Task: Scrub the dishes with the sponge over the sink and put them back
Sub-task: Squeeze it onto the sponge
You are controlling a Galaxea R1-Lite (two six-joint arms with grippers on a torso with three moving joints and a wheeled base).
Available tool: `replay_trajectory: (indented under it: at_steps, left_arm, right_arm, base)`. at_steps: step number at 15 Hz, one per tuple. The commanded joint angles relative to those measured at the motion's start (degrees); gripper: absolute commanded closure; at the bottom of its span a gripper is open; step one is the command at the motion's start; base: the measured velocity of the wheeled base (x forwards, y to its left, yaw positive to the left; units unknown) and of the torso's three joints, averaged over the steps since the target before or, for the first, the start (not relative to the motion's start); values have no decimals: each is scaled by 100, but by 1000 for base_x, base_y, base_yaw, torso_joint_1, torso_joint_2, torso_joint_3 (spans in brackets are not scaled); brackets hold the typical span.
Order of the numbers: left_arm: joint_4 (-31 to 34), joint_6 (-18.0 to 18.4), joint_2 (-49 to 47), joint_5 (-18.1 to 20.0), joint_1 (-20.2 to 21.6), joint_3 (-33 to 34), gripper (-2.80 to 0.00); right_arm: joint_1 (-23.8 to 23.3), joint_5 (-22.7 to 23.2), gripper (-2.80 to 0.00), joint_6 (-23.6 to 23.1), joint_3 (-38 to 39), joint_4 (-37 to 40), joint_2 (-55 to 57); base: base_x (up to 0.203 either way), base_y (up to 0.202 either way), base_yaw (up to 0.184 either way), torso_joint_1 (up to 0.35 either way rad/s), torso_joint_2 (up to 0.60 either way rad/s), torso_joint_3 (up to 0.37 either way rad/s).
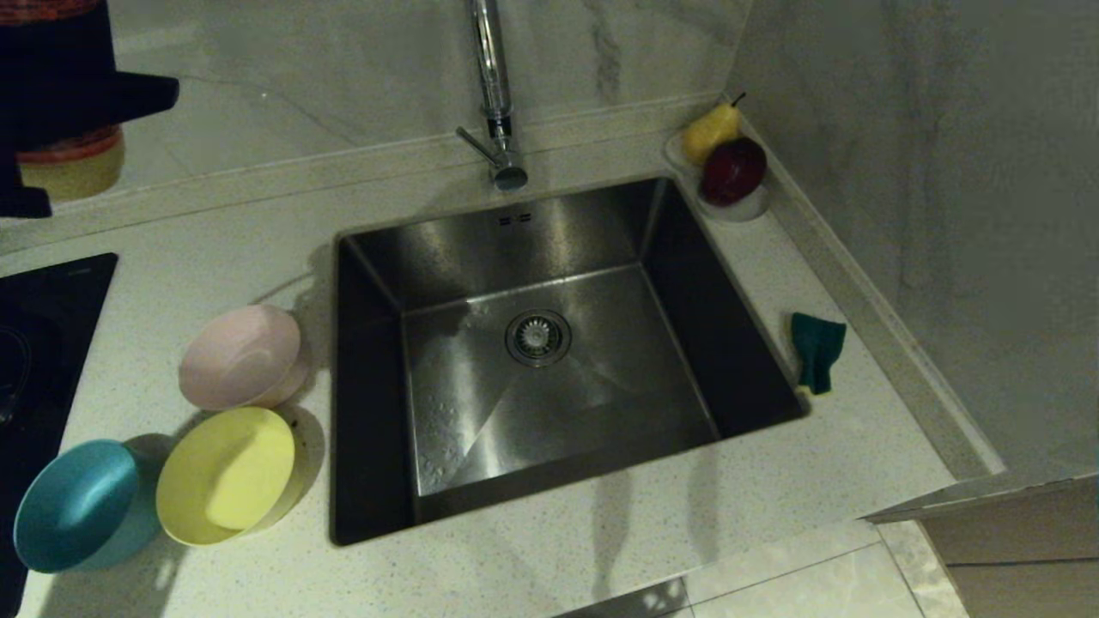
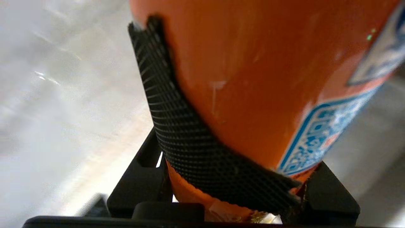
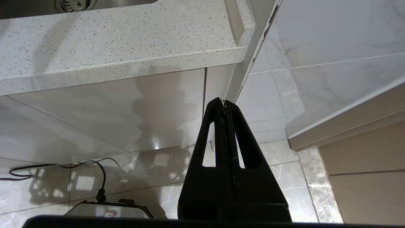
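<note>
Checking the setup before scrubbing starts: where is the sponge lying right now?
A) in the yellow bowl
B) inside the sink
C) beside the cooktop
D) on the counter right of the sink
D: the sponge lies on the counter, just right of the sink.

Three bowls (image 1: 225,472), sponge (image 1: 816,350), flanking sink (image 1: 549,343)

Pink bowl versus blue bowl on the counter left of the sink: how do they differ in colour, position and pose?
The pink bowl is pale; the blue bowl is a deeper teal. The pink bowl sits right beside the sink rim, farther back; the blue bowl sits nearest the front, farthest from the sink, with the yellow bowl between. Both are round, similar in size, empty and tilted with their openings showing.
</note>
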State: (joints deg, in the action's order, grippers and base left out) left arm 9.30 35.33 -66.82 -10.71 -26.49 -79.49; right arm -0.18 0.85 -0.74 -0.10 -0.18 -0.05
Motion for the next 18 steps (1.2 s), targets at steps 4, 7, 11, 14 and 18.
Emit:
replay_trajectory:
  at_steps: [4,7,11,14,18]
  left_arm:
    - [-357,307,-952,-503,-357,-245,0]
    - [-462,314,-1647,-1024,-928,-852,0]
    - [-481,314,-2311,-1355,-1571,-1420,0]
    - [-481,317,-2476,-1468,-1832,-1674,0]
    - [-464,413,-2476,-1707,-2176,-1649,0]
  right_arm:
    - [1,3,0,-5,1,1,5]
    - [1,3,0,-5,1,1,-4]
    - [1,3,0,-5,1,1,-4]
    - [1,3,0,-5,1,1,5]
    - [1,3,0,-5,1,1,-4]
  base:
    - [0,0,0,0,0,0]
    - [0,0,0,0,0,0]
    - [0,0,0,0,0,0]
    - [0,0,0,0,0,0]
    - [0,0,0,0,0,0]
